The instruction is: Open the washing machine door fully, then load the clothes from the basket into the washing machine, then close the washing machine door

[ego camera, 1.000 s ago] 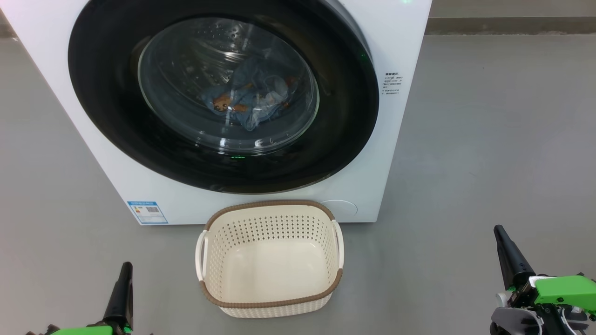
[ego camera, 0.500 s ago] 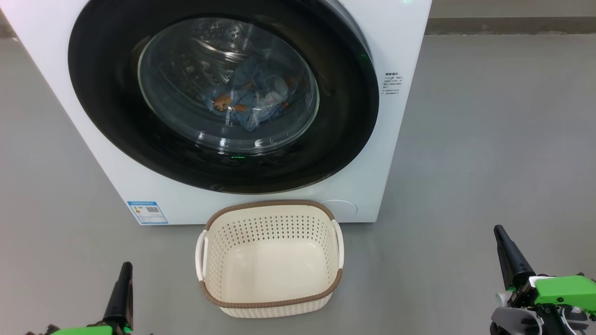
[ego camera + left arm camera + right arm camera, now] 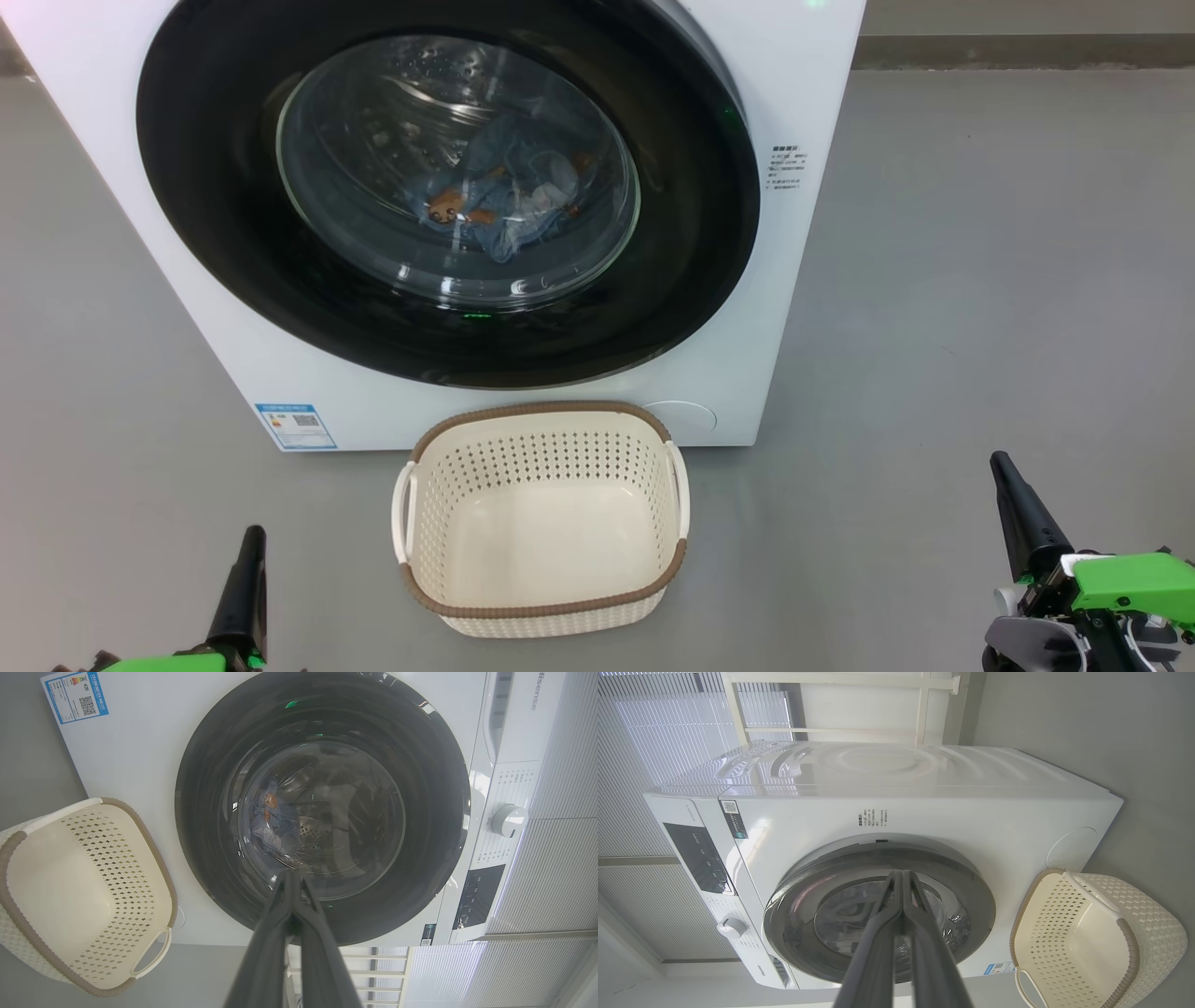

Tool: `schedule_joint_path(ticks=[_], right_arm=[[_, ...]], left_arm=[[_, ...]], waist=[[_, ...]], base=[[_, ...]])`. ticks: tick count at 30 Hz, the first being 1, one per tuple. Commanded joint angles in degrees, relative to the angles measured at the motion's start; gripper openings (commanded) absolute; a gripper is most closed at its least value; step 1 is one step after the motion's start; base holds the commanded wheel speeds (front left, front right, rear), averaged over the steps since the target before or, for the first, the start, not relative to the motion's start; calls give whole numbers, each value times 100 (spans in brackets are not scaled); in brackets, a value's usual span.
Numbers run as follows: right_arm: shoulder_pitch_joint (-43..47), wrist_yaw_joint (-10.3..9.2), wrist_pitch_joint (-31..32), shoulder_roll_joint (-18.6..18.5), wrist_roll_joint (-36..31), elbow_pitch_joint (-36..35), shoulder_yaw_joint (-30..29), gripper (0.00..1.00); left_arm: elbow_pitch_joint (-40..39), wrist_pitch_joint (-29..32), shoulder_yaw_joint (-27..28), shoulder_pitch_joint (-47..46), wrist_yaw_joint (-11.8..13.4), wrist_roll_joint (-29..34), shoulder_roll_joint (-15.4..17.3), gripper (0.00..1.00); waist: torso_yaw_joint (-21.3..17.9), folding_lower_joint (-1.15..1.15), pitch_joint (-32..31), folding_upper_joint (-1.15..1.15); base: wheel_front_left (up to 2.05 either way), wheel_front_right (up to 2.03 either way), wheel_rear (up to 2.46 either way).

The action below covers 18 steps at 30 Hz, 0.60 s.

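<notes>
Left tool: fingers pressed together, holding nothing, low at the left and well short of the basket. Right tool: likewise pinched tight and empty, low at the right, well apart from basket and washer. Both point toward the washer front and touch nothing. Compared with the preceding second, no change is noted: neither tool has shifted, and basket, door and load lie exactly as they did. The basket stands upright on the floor, just in front of the washer's lower edge, and it is bare inside. The clothes lie in the drum, visible through the glass bowl as a blue heap with an orange-brown bear print. The door sits flat against the washer front in the head and wrist views, with no gap seen at its rim; whether the latch has caught cannot be told. Assessment: loading appears done and the door appears closed, so the stillness suggests the task is at or very near its end, with both arms withdrawn to rest. Remaining doubt: the latch only.
</notes>
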Motion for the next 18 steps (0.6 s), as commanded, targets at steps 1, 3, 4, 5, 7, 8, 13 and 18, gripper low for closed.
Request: schedule_joint_path(ticks=[1, 3, 4, 5, 7, 8, 13, 18], right_arm=[[-251, 10, 30, -47, -19, -169, 102, 0], [-251, 10, 30, -47, -19, -169, 102, 0], [-251, 10, 30, -47, -19, -169, 102, 0], [-251, 10, 30, -47, -19, -169, 102, 0], [-251, 10, 30, -47, -19, -169, 102, 0], [-251, 10, 30, -47, -19, -169, 102, 0], [-251, 10, 30, -47, -19, -169, 101, 0], [-251, 10, 30, -47, -19, -169, 101, 0]], left_arm=[[-181, 33, 184, -244, 3, -47, 52, 0], [-181, 33, 184, -244, 3, -47, 52, 0], [-181, 33, 184, -244, 3, -47, 52, 0], [-181, 33, 184, -244, 3, -47, 52, 0], [-181, 33, 184, -244, 3, -47, 52, 0], [-181, 33, 184, -244, 3, -47, 52, 0], [-181, 33, 184, -244, 3, -47, 52, 0], [-181, 33, 184, -244, 3, -47, 52, 0]], waist=[[0, 0, 0, 0], [0, 0, 0, 0], [0, 0, 0, 0], [0, 0, 0, 0], [0, 0, 0, 0], [0, 0, 0, 0], [0, 0, 0, 0], [0, 0, 0, 0]], base=[[0, 0, 0], [0, 0, 0], [0, 0, 0], [0, 0, 0], [0, 0, 0], [0, 0, 0], [0, 0, 0], [0, 0, 0]])
